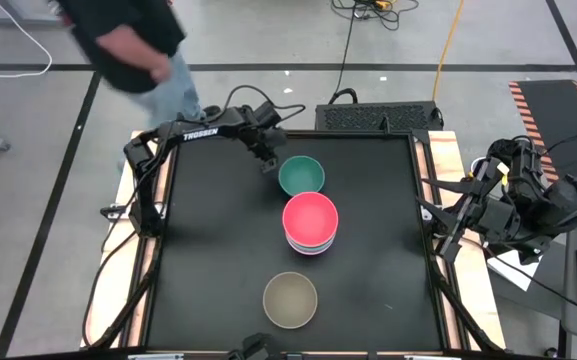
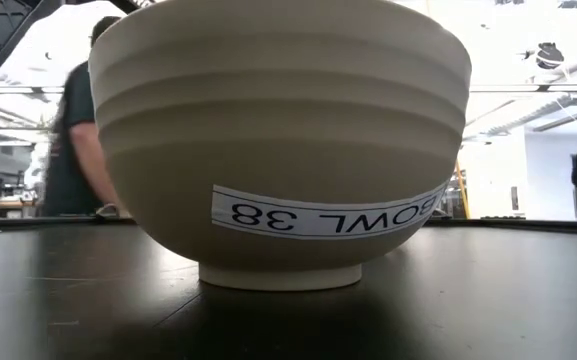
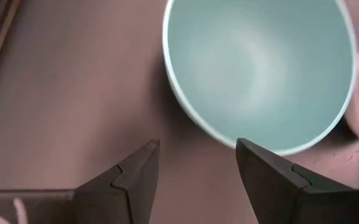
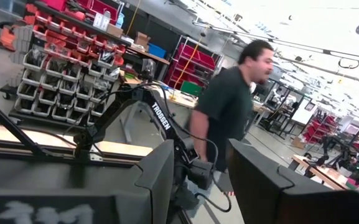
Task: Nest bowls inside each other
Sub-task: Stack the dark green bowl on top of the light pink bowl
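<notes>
Left arm reaches from the table's far-left corner toward centre, elbow bent, "TROSSEN" in white along its link. Left gripper hangs just left of the small round teal plastic bowl, w/ jaws open and nothing between them; the left wrist view shows the teal bowl just ahead of the two dark fingertips, not touching.

Right arm is folded up off the table's right edge; right gripper is raised, aimed across at the left arm, jaws apart and empty.

Red-pink round bowl tops a nested stack mid-table, just near of the teal bowl. Olive-grey round bowl sits alone, near-centre; low view shows its white label, upside down: "BOWL 38".

Person in dark shirt stands beyond the far-left corner.
</notes>
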Robot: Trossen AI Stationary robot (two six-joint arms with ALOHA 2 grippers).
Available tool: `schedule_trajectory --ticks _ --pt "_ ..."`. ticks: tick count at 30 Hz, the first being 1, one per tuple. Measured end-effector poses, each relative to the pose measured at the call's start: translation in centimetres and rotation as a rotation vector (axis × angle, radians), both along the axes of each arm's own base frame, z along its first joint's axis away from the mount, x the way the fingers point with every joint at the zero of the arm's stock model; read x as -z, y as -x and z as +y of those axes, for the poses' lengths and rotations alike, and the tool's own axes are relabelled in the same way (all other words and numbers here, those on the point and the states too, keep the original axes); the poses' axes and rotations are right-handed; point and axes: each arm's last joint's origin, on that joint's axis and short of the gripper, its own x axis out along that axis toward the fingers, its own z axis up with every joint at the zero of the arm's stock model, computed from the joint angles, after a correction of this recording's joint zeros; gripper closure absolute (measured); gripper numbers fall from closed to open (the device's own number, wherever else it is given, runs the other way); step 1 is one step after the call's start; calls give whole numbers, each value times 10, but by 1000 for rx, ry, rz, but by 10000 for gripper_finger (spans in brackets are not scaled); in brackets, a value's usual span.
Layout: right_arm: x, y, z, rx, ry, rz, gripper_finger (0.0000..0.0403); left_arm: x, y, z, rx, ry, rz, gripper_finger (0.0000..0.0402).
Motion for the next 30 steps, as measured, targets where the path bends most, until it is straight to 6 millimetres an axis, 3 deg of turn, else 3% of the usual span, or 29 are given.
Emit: schedule_trajectory --ticks 8,16,30 --pt "0 -3 -2 20 -3 -1 261 -23 -9 3 -43 34 -80 188" --pt "0 -4 -3 26 -3 -2 261 -24 -14 -2 -131 69 -71 188" --pt "0 -4 -2 25 -21 -10 261 -16 -20 -29 -123 71 71 188"
